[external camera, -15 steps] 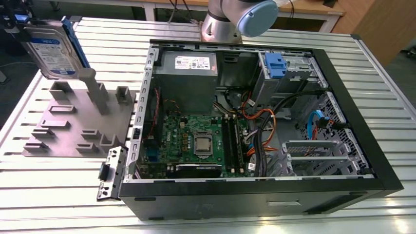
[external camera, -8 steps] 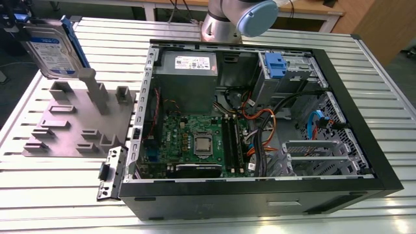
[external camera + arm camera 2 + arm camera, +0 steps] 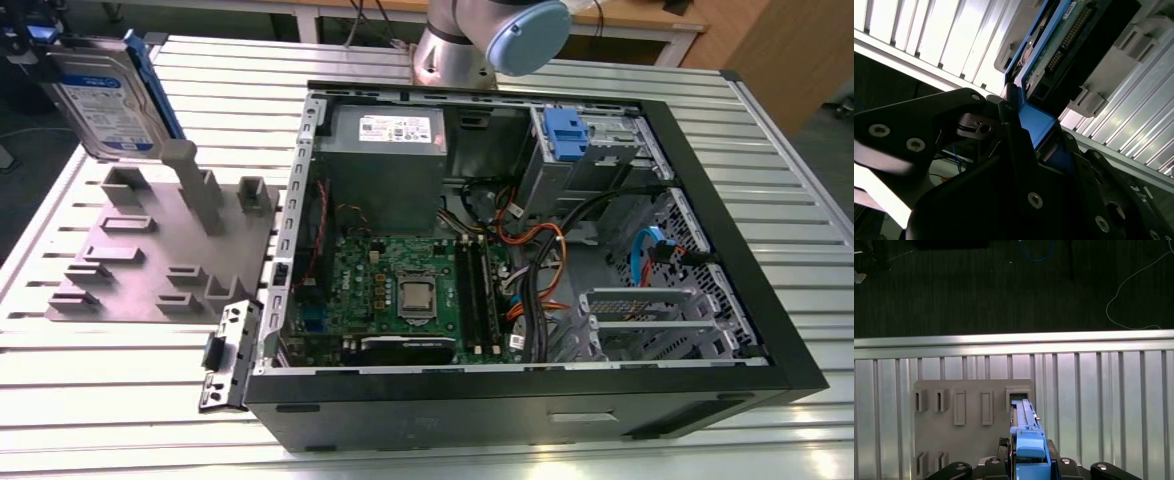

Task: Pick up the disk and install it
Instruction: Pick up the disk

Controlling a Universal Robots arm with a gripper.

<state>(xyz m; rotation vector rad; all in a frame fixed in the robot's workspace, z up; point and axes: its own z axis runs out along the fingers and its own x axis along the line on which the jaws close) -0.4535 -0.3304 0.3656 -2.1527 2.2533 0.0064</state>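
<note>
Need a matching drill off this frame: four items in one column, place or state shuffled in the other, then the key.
Items
1. the disk
2. grey slotted holder
3. power supply
4. motherboard

Place or state
A. green, flat on the floor of the case
B. clamped in the gripper
C. on the table, at the exterior view's left of the case
D. in the case corner nearest the arm's base

Pairs: 1-B, 2-C, 3-D, 4-A
</note>
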